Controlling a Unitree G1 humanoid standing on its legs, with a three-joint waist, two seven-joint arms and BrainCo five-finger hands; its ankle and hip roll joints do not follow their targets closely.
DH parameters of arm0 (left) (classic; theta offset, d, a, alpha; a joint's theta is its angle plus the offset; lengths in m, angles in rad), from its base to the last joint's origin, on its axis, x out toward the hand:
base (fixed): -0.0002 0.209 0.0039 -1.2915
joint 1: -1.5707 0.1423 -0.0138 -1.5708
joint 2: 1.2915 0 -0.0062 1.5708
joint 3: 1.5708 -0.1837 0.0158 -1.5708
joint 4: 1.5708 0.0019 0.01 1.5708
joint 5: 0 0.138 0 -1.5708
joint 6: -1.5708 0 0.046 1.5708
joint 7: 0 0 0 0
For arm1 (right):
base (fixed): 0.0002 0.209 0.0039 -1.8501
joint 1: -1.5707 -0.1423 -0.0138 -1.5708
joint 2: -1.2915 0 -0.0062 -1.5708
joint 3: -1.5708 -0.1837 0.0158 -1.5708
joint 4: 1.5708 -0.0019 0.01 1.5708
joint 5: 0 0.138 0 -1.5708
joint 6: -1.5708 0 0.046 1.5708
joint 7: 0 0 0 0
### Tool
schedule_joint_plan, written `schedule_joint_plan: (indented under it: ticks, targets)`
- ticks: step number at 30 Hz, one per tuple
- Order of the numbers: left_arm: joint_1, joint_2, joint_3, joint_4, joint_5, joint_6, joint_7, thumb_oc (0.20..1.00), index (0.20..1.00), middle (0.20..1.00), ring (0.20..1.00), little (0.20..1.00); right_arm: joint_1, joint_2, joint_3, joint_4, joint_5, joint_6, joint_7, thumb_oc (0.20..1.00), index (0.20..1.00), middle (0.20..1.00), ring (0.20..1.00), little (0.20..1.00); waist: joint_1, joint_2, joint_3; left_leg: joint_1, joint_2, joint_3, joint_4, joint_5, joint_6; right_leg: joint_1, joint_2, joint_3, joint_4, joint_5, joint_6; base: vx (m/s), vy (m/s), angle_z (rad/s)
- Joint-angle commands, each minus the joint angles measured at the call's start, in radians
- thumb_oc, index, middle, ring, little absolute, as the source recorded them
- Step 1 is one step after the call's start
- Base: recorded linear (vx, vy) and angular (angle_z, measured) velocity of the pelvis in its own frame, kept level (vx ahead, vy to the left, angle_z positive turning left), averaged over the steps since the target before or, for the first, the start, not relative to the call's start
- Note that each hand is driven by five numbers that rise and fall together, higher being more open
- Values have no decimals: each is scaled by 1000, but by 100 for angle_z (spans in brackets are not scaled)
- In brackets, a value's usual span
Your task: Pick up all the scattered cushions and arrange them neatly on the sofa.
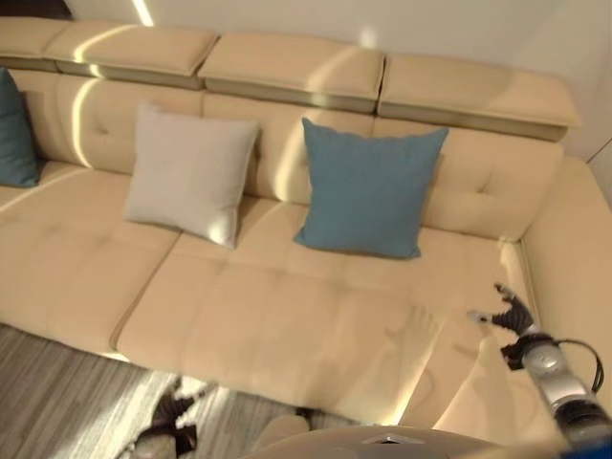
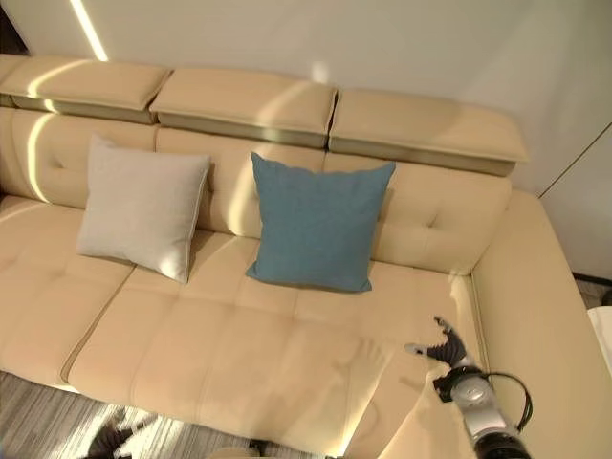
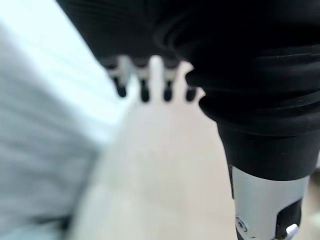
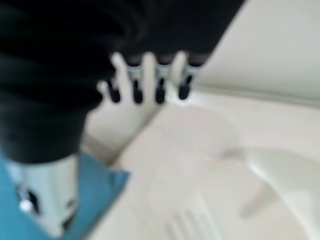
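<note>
Blue cushion [image 1: 368, 188] and grey cushion [image 1: 189, 173] upright against sofa [image 1: 287, 316] backrest, unlabelled.

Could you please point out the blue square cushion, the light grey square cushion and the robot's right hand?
Blue square cushion [image 1: 368, 189]: left eye view, middle of its front face.
Light grey square cushion [image 1: 189, 172]: left eye view, middle of its front face.
Right hand [image 2: 448, 349]: right eye view, on its palm.
</note>
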Motion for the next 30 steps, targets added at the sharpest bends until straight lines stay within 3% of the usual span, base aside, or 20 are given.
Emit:
schedule_joint_plan:
  ticks: [1,7,16,18,22,23,27,30]
  targets:
    - [-50,31,-9,4,102,-5,-8,1000,1000,1000,1000,1000,-55,-16,18,9,-25,-16,8,1000,1000,1000,1000,1000,10,-18,10,98,28,60,10,-118,-31,-13,-63,-31,8,-6,84,17,62,-1]
    - [-29,-9,-39,116,176,24,-17,1000,1000,1000,1000,1000,-42,64,56,276,-97,36,10,1000,1000,1000,1000,1000,28,-20,4,146,7,60,21,-142,-12,25,-81,-25,8,4,91,-29,73,-6]
    - [-51,-1,-81,115,197,31,-9,1000,1000,1000,1000,1000,-30,82,55,350,-119,69,-2,1000,1000,1000,1000,1000,34,-24,53,134,-43,49,65,-165,30,-36,-137,12,69,66,115,-153,88,-12]
    - [-90,19,-104,106,197,37,4,1000,1000,1000,1000,1000,-42,89,71,371,-109,74,-6,1000,1000,1000,1000,1000,31,-24,74,85,-42,47,100,-151,46,-61,-100,72,189,-6,87,-318,7,-13]
    - [-103,27,-111,106,187,39,6,1000,1000,1000,1000,1000,-39,100,88,379,-95,72,-6,1000,1000,1000,1000,1000,46,-19,56,39,-35,38,107,-125,49,-25,-40,75,303,-99,64,-167,-97,10]
    - [-107,22,-113,94,169,35,13,1000,1000,1000,1000,1000,-48,101,90,365,-82,73,-16,1000,1000,1000,1000,1000,76,-36,52,-5,-42,42,115,-103,35,39,-33,45,222,-112,57,-198,-205,2]
    - [-140,7,-147,93,163,36,26,1000,1000,1000,1000,1000,-69,88,97,359,-55,72,-34,1000,1000,1000,1000,1000,70,-41,64,-72,-26,23,125,-37,-1,52,21,92,116,-127,31,-229,-236,-2]
    - [-173,-5,-175,84,157,34,35,1000,1000,1000,1000,1000,-69,83,91,362,-32,66,-50,1000,1000,1000,1000,1000,55,-33,86,-115,-19,6,134,-8,-23,52,47,72,79,-118,11,-206,-164,31]
